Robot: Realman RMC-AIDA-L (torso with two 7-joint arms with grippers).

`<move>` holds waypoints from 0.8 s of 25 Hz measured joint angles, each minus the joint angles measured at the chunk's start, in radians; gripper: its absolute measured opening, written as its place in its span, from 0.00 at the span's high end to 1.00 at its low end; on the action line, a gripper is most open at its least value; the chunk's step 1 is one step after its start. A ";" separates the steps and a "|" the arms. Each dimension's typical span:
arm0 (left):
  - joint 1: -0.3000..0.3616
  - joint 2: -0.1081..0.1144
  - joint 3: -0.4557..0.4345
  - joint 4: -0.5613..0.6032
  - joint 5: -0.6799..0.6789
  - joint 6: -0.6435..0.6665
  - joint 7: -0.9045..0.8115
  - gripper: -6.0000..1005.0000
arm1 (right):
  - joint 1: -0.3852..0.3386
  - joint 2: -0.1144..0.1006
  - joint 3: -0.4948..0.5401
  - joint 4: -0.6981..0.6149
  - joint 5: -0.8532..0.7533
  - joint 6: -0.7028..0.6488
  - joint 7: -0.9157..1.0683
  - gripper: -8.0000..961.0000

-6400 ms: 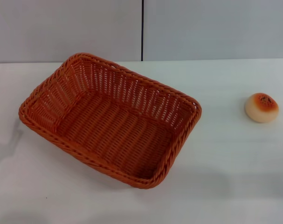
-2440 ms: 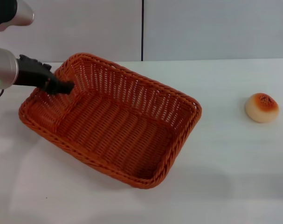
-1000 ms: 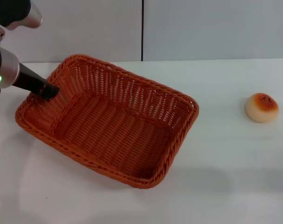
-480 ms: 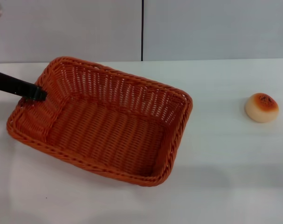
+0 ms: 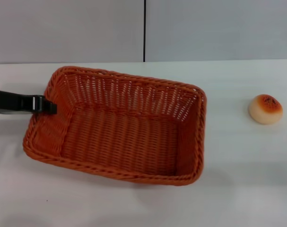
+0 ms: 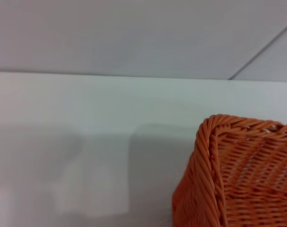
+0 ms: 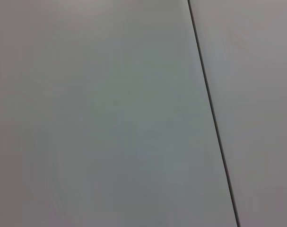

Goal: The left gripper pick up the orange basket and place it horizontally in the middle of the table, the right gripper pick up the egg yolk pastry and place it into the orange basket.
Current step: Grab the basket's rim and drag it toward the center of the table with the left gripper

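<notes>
Left tool (image 5: 45,105) comes in from the bench's (image 5: 238,179) left edge, clamped on the short left rim of the orange basket (image 5: 119,127); basket sits left of centre, long side nearly level across the bench. First step looks close to done: next calls for squaring it, then letting go. Egg yolk pastry (image 5: 265,109) well apart to the right, untouched; right tool out of sight, its camera showing only wall.

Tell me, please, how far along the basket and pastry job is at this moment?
Done: nothing fully. In hand: the left gripper grips the orange basket by its left rim, nearly level on the table. Left: release it, then move the pastry, untouched at right, into it.
</notes>
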 joint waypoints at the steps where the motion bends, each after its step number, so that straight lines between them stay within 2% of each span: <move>1: 0.012 -0.001 -0.003 0.002 -0.022 0.000 -0.001 0.82 | 0.001 0.000 0.000 -0.006 0.000 0.005 0.000 0.35; 5: 0.032 -0.003 -0.008 0.007 -0.060 -0.006 -0.003 0.83 | 0.003 0.000 0.000 -0.014 0.000 0.015 0.000 0.35; 6: 0.098 -0.005 -0.012 -0.017 -0.195 -0.083 -0.004 0.83 | 0.004 -0.001 0.000 -0.020 0.000 0.024 0.000 0.35; 8: 0.115 -0.003 -0.004 -0.034 -0.226 -0.112 -0.004 0.83 | 0.005 -0.002 0.000 -0.026 0.000 0.028 0.000 0.35; 20: 0.163 0.004 0.000 -0.045 -0.228 -0.125 -0.001 0.83 | 0.010 -0.002 -0.002 -0.030 -0.006 0.031 0.000 0.35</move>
